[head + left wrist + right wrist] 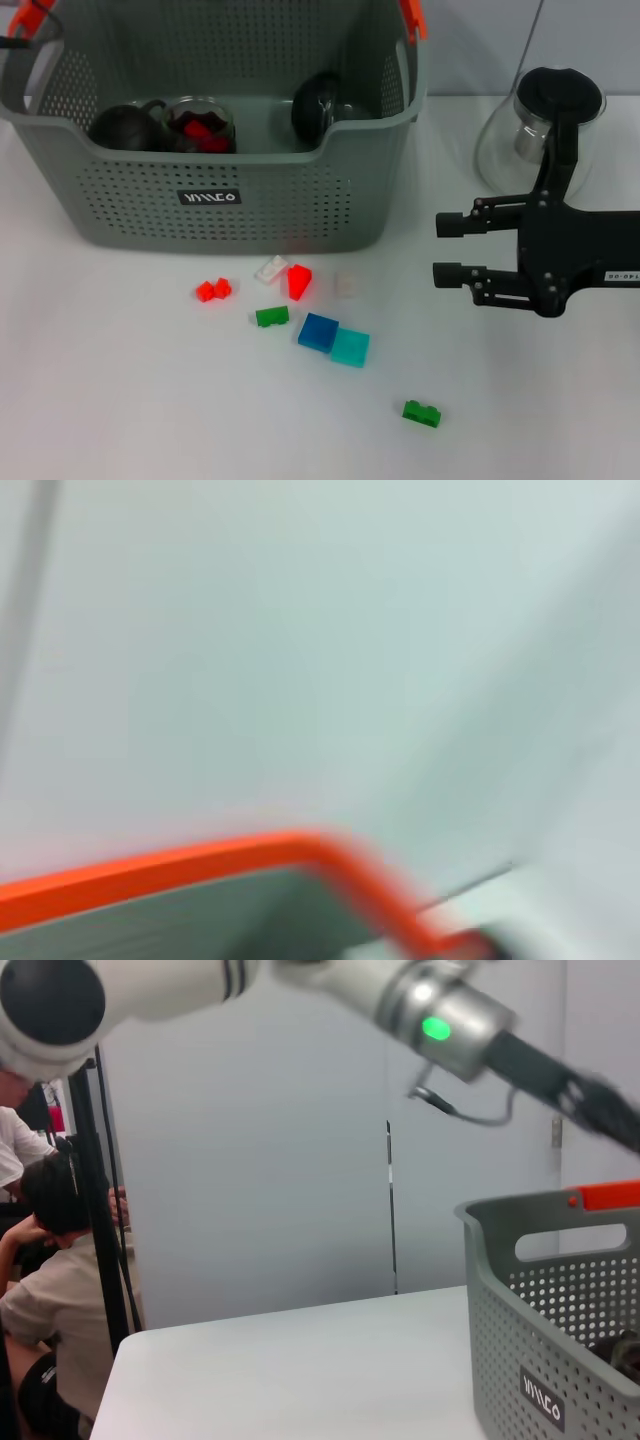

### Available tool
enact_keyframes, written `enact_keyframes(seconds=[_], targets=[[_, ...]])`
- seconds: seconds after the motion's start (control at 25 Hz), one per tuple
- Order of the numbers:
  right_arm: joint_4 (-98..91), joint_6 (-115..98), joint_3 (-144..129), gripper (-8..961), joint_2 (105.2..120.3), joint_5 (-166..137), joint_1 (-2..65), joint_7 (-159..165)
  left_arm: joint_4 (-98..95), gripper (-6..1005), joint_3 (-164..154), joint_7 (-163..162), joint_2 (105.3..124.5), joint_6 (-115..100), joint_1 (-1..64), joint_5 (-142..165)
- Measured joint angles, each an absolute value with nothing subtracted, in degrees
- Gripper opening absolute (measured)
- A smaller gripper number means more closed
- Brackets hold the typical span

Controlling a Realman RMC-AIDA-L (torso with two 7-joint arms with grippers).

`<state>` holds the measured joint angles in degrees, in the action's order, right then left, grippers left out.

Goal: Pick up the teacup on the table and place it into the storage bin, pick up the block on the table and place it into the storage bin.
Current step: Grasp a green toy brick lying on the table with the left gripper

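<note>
We held our right gripper (439, 248) unclenched and empty; the red block (299, 281) lay beyond its fingertips, before the storage bin (210, 200).

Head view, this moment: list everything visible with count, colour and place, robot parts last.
storage bin: one, grey, orange clips, far left of table
teacups: three in the bin, two dark, one clear holding red pieces
blocks: eight loose on the table before the bin; two red, one green, two whitish, blue, teal, plus a green one nearer
glass teapot: one, black lid, far right
right gripper: black, open, right of the blocks
left gripper: unseen; left arm above the bin
</note>
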<state>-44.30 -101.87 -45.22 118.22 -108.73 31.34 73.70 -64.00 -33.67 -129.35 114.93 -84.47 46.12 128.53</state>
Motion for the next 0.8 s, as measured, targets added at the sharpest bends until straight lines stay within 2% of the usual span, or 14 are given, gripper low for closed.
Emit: enact_keyframes(seconds=[0.12, 0.2, 0.28, 0.56, 0.8], targets=[[-44.45, -101.94, -44.79, 535, 118.38, -108.74, 31.34, 73.66, -59.38, 596, -31.65, -124.26, 113.08, -93.5, 41.36, 111.66], [-44.47, -102.01, -44.51, 535, 118.43, -108.74, 31.35, 73.6, -56.19, 642, -28.6, -119.66, 112.86, -100.58, 39.36, 104.85], [-44.47, -102.07, -44.41, 535, 118.47, -108.74, 31.39, 73.58, -53.6, 642, -24.79, -115.07, 112.9, -108.08, 37.56, 101.56], [-44.45, -102.22, -44.35, 535, 118.48, -108.78, 31.16, 73.62, -57.39, 640, -29.39, -103.22, 114.55, -114.09, 30.79, 109.96], [-44.24, -102.22, -44.37, 534, 118.43, -108.99, 31.21, 73.73, -60.56, 639, -39.64, -100.64, 116.43, -114.11, 30.55, 124.37]])
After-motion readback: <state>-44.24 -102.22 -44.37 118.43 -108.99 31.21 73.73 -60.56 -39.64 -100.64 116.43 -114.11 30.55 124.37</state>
